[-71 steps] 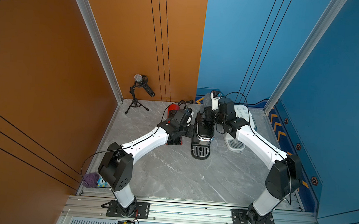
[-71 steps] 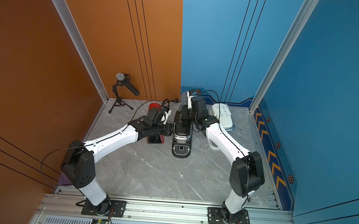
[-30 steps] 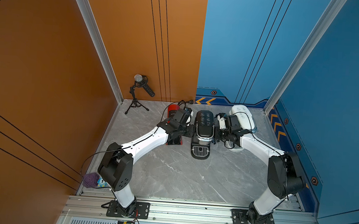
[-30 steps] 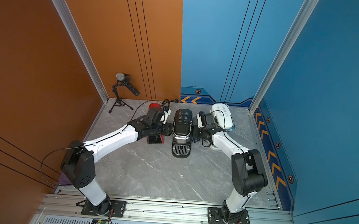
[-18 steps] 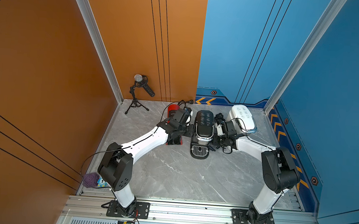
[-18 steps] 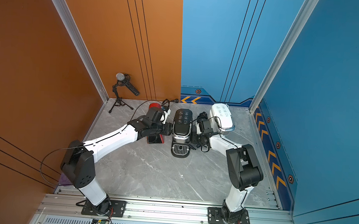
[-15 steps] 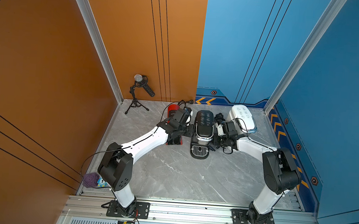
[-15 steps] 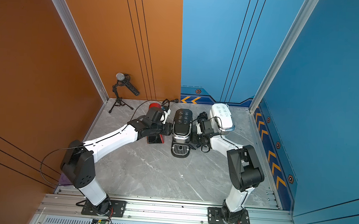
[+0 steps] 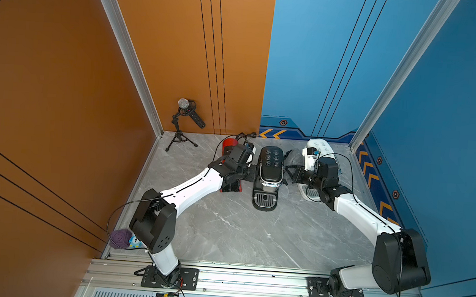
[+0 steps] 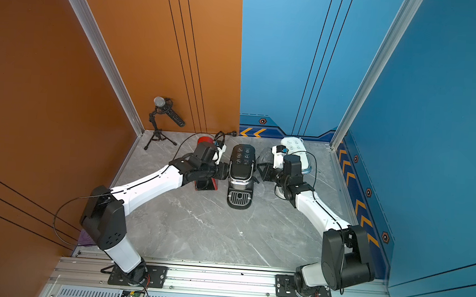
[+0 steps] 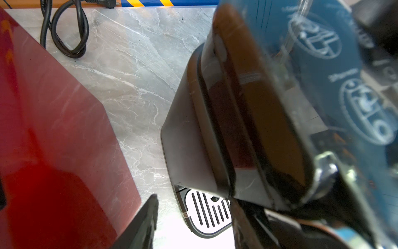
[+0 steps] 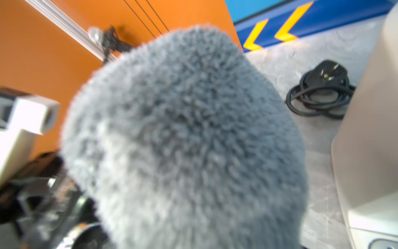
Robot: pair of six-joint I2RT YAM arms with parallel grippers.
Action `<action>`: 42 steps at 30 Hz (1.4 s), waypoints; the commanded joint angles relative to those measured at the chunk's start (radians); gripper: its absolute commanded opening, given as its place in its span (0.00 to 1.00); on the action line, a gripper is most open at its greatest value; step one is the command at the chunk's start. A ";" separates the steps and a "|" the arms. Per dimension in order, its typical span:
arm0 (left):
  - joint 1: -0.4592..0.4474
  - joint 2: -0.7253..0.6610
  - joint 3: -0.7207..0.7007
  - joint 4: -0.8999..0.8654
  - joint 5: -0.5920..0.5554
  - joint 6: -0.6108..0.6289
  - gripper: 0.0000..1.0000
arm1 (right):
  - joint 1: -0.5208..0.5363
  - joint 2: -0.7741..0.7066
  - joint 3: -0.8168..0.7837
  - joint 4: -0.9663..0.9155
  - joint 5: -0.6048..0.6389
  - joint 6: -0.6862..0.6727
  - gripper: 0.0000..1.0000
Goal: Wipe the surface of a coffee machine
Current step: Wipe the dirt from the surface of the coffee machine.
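The black coffee machine (image 9: 269,171) (image 10: 241,166) stands mid-table in both top views, its glossy icon panel facing up. At its left side is my left gripper (image 9: 250,173) (image 11: 193,199), open, with one finger over the bare floor and the other against the machine's body (image 11: 215,107). The right gripper (image 9: 289,170) (image 10: 261,168) hangs just off the machine's right side, shut on a fluffy grey cloth (image 9: 295,158). That cloth (image 12: 183,140) fills the right wrist view and hides the fingers. Whether it touches the machine I cannot tell.
A red appliance (image 9: 229,145) (image 11: 53,140) sits under and behind my left forearm. At the back right stands a white appliance (image 9: 320,147), a coiled black power cord (image 12: 321,94) beside it. A microphone on a tripod (image 9: 182,122) occupies the back left corner. Walls close three sides.
My right gripper with the cloth has come off the machine's top, down to its right side, and the right elbow has swung outward. The left arm has not moved.
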 commanded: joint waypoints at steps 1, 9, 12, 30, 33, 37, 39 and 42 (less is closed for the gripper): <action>-0.005 -0.025 0.004 0.054 -0.014 -0.006 0.55 | -0.015 0.016 -0.028 0.123 -0.007 0.111 0.24; -0.007 -0.031 0.000 0.054 -0.016 -0.010 0.55 | -0.002 0.202 -0.021 0.217 0.107 0.260 0.22; -0.007 -0.032 0.000 0.054 -0.016 -0.010 0.55 | 0.023 0.259 -0.009 0.223 0.147 0.269 0.22; 0.003 -0.050 -0.009 0.053 -0.021 -0.001 0.55 | 0.061 0.229 0.000 0.255 0.156 0.358 0.23; 0.010 -0.054 -0.011 0.054 -0.022 0.001 0.55 | 0.056 0.171 0.001 0.244 0.155 0.370 0.23; 0.018 -0.058 -0.012 0.054 -0.022 0.005 0.55 | 0.055 0.090 0.013 0.214 0.165 0.364 0.23; 0.019 -0.060 -0.012 0.054 -0.022 0.004 0.55 | 0.055 0.053 0.022 0.187 0.181 0.346 0.23; 0.019 -0.060 -0.013 0.055 -0.021 0.002 0.55 | 0.055 0.026 0.040 0.141 0.214 0.313 0.23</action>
